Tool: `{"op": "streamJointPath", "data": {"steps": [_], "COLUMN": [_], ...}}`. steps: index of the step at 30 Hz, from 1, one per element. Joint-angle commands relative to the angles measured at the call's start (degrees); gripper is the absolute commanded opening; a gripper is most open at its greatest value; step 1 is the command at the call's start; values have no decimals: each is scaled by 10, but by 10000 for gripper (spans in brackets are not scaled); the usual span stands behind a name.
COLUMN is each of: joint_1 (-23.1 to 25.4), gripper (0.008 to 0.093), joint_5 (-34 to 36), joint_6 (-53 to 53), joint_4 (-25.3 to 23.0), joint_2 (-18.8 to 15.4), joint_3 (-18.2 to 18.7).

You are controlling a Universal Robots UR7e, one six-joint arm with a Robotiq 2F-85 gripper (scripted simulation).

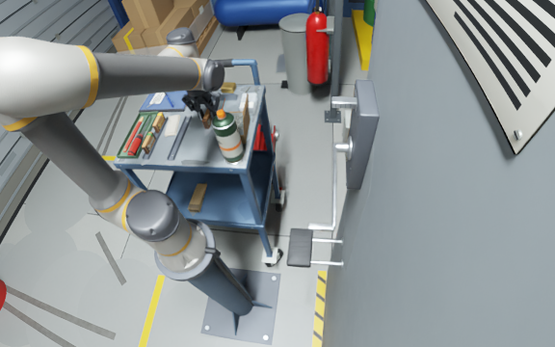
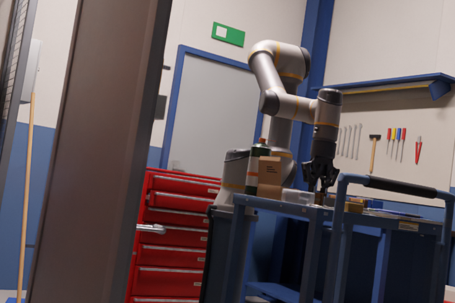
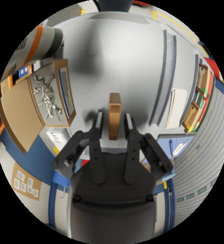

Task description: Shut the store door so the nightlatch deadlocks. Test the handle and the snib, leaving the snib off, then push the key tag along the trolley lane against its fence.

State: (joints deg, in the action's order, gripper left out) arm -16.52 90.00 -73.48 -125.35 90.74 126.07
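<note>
The key tag (image 3: pixel 114 115), a narrow brown block, stands on edge on the grey trolley top (image 1: pixel 195 140). My gripper (image 3: pixel 114 122) points straight down over it with its fingers on either side of the tag, open and holding nothing. From the side the gripper (image 1: pixel 204 110) sits just behind the green spray can (image 1: pixel 228 137). The grey store door (image 1: pixel 451 193) stands to the right, with its nightlatch body (image 1: pixel 362 132), handle (image 1: pixel 344 102) and round snib (image 1: pixel 343 147) facing the trolley.
A box of screws (image 3: pixel 51 94) lies close to the left of the gripper, and raised grey rails (image 3: pixel 165 79) run along the lane to its right. A tool tray (image 1: pixel 138 135) fills the trolley's left edge. The trolley handle (image 2: pixel 400 186) rises near the gripper.
</note>
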Motion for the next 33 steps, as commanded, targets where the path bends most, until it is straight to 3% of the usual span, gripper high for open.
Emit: {"op": "streamJointPath", "data": {"steps": [1,16,33], "joint_1": [0,0,0], "gripper": [440,440,440], "joint_5": [0,0,0], "joint_6": [0,0,0], "joint_4": [0,12,79], "joint_2": [0,7,38], "joint_3": [0,-6,-41]}}
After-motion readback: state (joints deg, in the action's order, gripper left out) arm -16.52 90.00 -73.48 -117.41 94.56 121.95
